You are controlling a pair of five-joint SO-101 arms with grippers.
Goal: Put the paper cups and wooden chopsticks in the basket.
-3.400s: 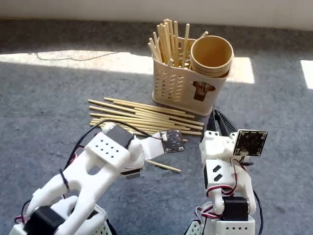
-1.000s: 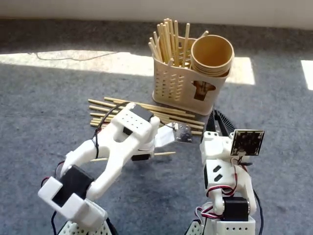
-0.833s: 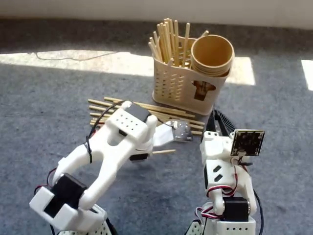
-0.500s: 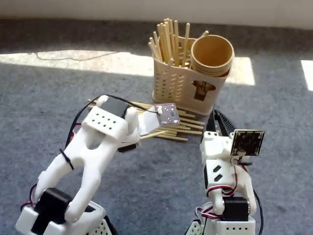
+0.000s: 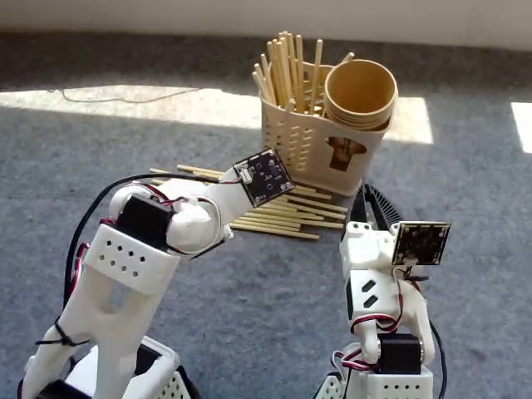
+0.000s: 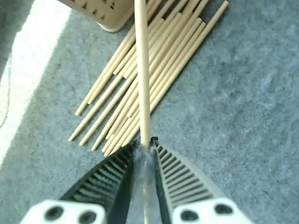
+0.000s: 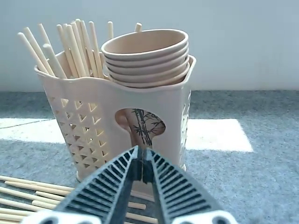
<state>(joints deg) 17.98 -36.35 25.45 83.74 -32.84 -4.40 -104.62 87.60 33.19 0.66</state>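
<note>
Left claw rose off the pile of loose chopsticks, clamped on one chopstick; right claw sat closed, empty, facing the basket

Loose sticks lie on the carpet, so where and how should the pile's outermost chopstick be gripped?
Grip the outer chopstick near its jutting end, likely from above, straddling it crosswise: it lies flat, bare carpet on one side, neighbours tight against the other.

You've got open carpet around the chopstick pile; basket top is crowded with upright sticks and cups
</note>
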